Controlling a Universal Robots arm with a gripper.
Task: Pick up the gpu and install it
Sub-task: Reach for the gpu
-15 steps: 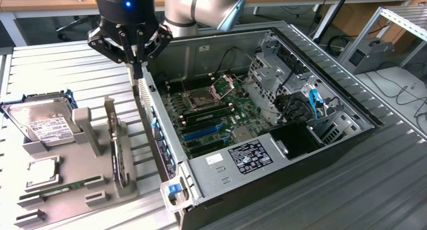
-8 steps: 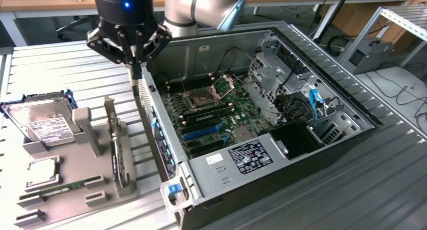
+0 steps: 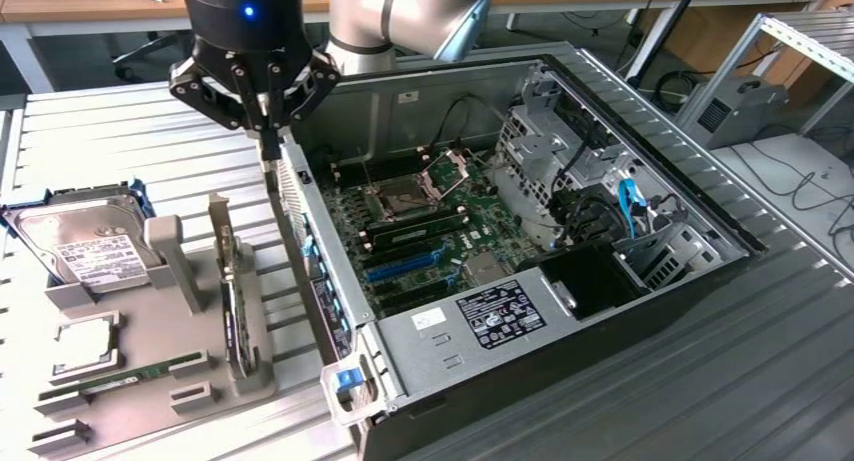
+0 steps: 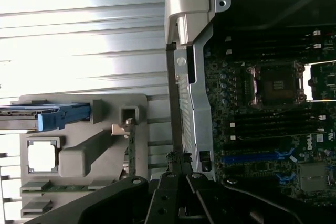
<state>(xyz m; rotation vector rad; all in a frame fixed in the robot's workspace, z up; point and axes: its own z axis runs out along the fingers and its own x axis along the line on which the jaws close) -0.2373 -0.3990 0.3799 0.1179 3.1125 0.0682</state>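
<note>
The gpu (image 3: 230, 316) stands on edge in the grey holder (image 3: 134, 401) at the exterior view's left, its silvery bracket (image 3: 219, 226) at the far end. In the wrist view the gpu (image 4: 129, 150) appears as a thin edge beside the holder's block. My gripper (image 3: 271, 149) hangs above the gap between the holder and the open computer case (image 3: 441, 331), close to the case's rear wall. Its fingers are shut with nothing between them. In the wrist view my gripper (image 4: 176, 158) points at the case's rear wall (image 4: 189, 77).
The holder also carries a hard drive (image 3: 87, 246) in a blue caddy (image 4: 58, 117), a processor chip (image 3: 83, 343) and a green memory stick (image 3: 134, 376). Inside the case lie the motherboard (image 3: 427, 221), its socket (image 4: 275, 85) and blue slots (image 3: 407, 264). A metal frame (image 3: 787, 71) stands at the right.
</note>
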